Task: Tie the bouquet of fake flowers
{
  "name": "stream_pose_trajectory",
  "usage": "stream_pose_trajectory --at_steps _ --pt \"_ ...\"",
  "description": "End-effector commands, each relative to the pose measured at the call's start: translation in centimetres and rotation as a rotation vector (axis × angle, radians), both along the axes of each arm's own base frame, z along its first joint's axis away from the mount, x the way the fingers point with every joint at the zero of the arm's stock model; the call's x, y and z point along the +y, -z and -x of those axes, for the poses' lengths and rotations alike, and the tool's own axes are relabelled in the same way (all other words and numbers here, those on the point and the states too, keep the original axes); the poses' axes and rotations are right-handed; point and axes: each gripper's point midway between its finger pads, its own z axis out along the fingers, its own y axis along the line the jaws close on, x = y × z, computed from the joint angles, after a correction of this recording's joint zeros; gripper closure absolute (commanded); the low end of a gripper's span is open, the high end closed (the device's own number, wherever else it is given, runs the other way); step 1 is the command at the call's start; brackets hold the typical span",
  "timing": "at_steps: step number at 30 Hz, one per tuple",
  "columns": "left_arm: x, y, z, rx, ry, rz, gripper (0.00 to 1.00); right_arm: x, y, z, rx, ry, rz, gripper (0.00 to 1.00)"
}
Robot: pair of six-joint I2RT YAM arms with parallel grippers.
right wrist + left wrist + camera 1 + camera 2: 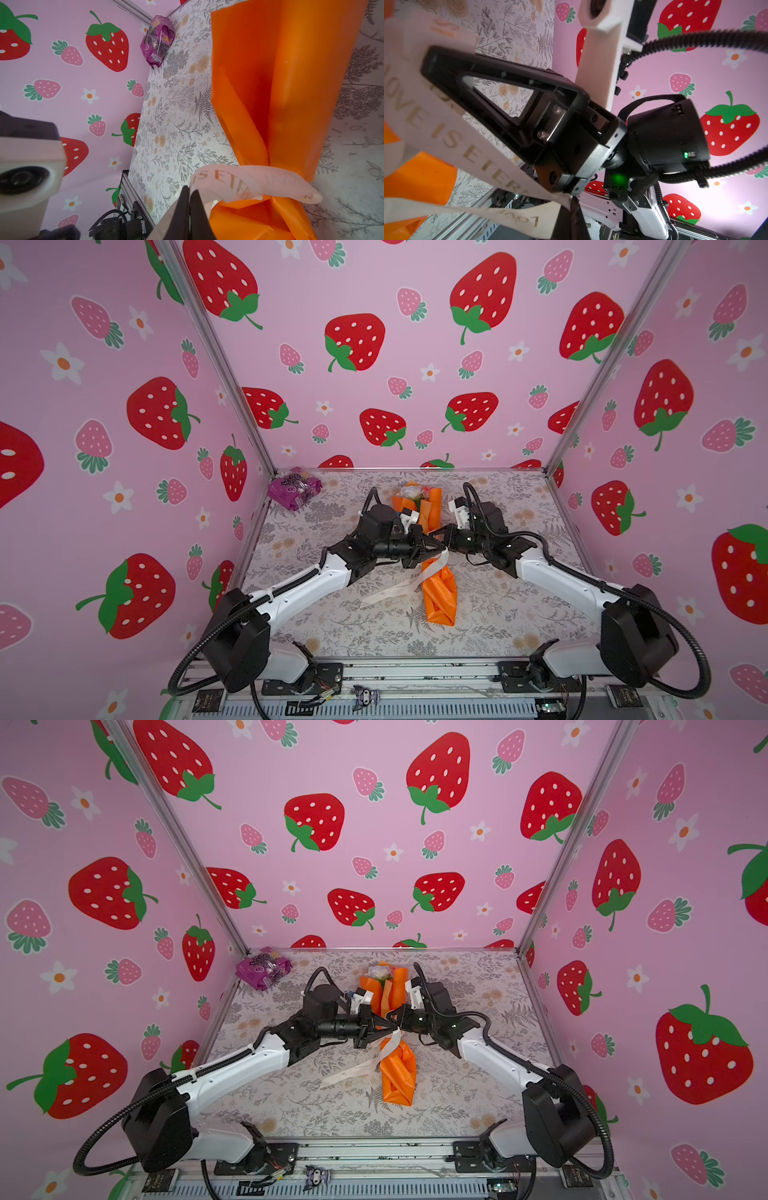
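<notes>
The bouquet [439, 597] is lying on the counter [519, 605] directly beneath both hands. The left hand [441, 549] and right hand [434, 534] are each clenching the ribbon [239, 182] wrapping the bouquet's waist.

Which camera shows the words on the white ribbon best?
The left wrist view. The ribbon runs close across it, and the gold letters "OVE IS ETER" are big and readable. The right wrist view shows a shorter curved piece around the orange wrapping paper, reading "IS ETE". In both top views the ribbon is a thin pale strip with unreadable letters.
</notes>
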Motion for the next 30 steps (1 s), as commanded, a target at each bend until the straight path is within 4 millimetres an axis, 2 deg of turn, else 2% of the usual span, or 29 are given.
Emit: stream_pose_trajectory --at_steps 1,4,5,8,11,17,22,25,30 --pt "1.2 1.0 0.0 0.025 -0.066 -0.05 0.96 0.0 -1.4 -1.1 -0.035 0.024 -0.021 0.93" --pt "1.9 2.3 0.4 0.032 -0.096 -0.091 0.96 -0.1 -1.4 -1.2 -0.035 0.026 -0.022 0.93" --pt "2.2 2.9 0.5 0.035 -0.098 -0.112 0.91 -0.2 -1.4 -1.2 -0.036 0.027 -0.021 0.93" --pt "3.0 5.2 0.6 0.047 -0.116 -0.179 0.88 -0.2 -1.5 -1.4 -0.038 0.029 -0.024 0.93" --pt "2.3 6.7 0.6 0.081 -0.098 -0.172 0.88 0.1 -1.7 -1.3 -0.032 0.014 -0.037 0.93" --pt "0.6 7.9 0.9 0.04 -0.012 -0.251 0.82 0.2 -1.9 -1.0 -0.03 0.005 -0.059 0.93" --pt "-0.5 7.3 1.4 -0.034 0.07 -0.3 0.72 0.0 -1.4 -0.8 -0.019 0.008 -0.054 0.93" --pt "0.6 7.5 1.6 -0.111 0.073 -0.41 0.66 -0.1 -1.0 -0.7 -0.008 0.011 -0.049 0.93" --pt "2.1 8.7 1.9 -0.171 0.1 -0.493 0.63 -0.3 -0.6 -0.4 0.001 0.014 -0.054 0.93"
